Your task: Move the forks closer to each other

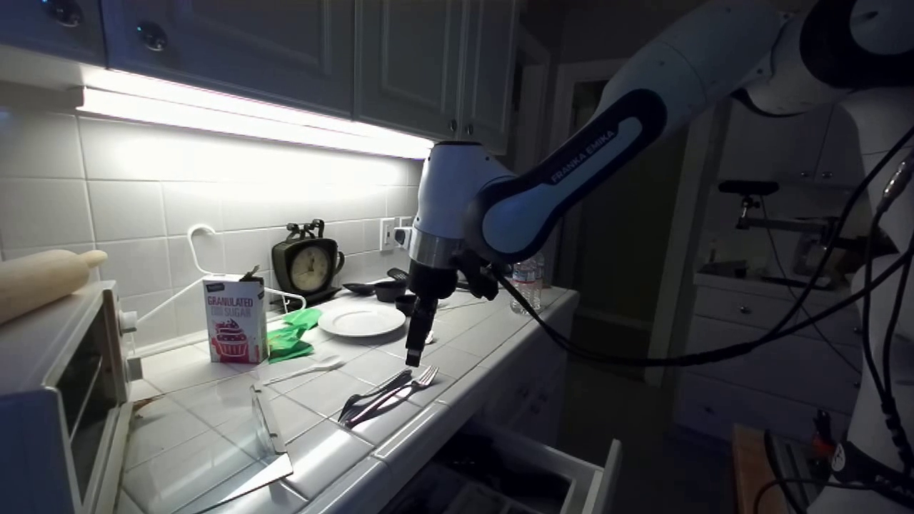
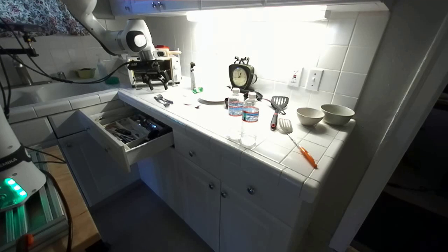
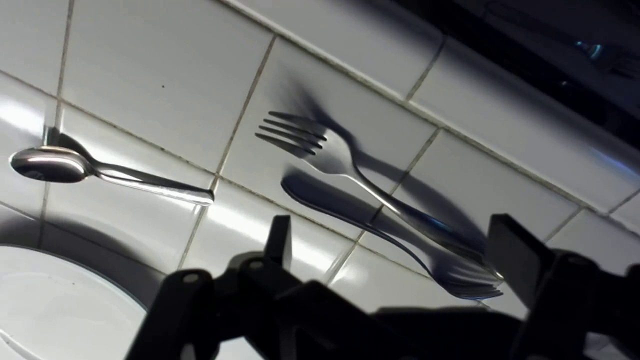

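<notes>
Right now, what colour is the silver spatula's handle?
Orange. The handle shows best in an exterior view.

In the wrist view, the white plate (image 3: 60, 300) was cut off by the left and bottom edges, and the bottom edge also took away the rear part of the gripper (image 3: 392, 237). In an exterior view, the two forks (image 2: 163, 100) were too small for counting their tines, and the utensils (image 2: 123, 135) inside the drawer (image 2: 150, 152) could not be told one from another. In an exterior view, the rolling pin (image 1: 44, 282) and the toaster oven (image 1: 80, 396) went out at the left edge, the arm (image 1: 550, 178) partly hid the bottles (image 1: 527, 285), and the gripper, standing side-on, did not show how far apart its fingers (image 1: 421, 330) were.
</notes>
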